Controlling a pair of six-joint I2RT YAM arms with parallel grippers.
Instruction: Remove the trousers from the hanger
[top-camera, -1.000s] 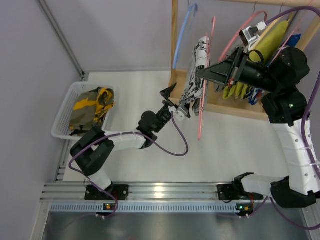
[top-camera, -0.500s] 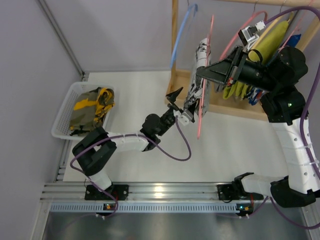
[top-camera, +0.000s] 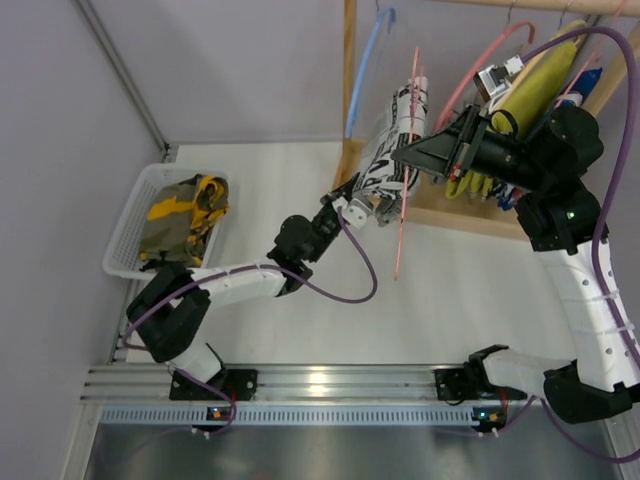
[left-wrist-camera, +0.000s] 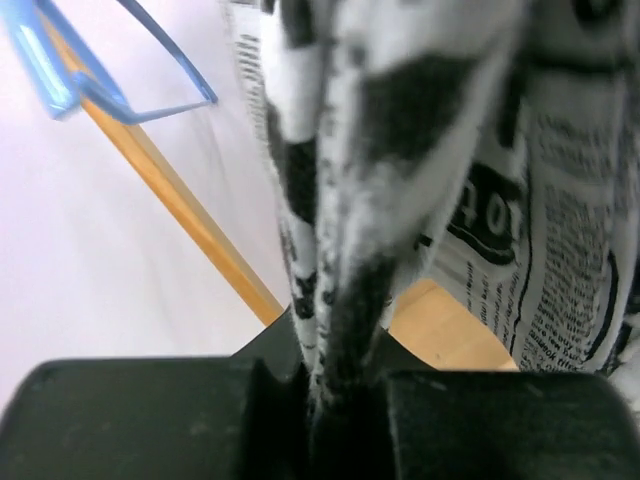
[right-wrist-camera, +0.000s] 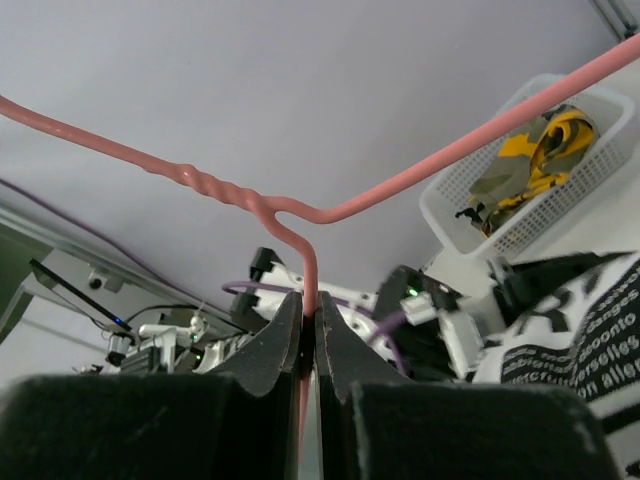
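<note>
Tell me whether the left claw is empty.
No, the left claw is shut on a fold of the trousers, which the wrist view shows pinched between its jaws.

Black-and-white trousers (top-camera: 386, 150) on thin pink hanger (top-camera: 401, 235)

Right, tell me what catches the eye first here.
The black-and-white print trousers hang on the thin pink hanger by the wooden rack, upper right. The left gripper is shut on their fabric while the right gripper pinches the hanger's neck. At left, a white basket holds olive-and-yellow clothing.
</note>
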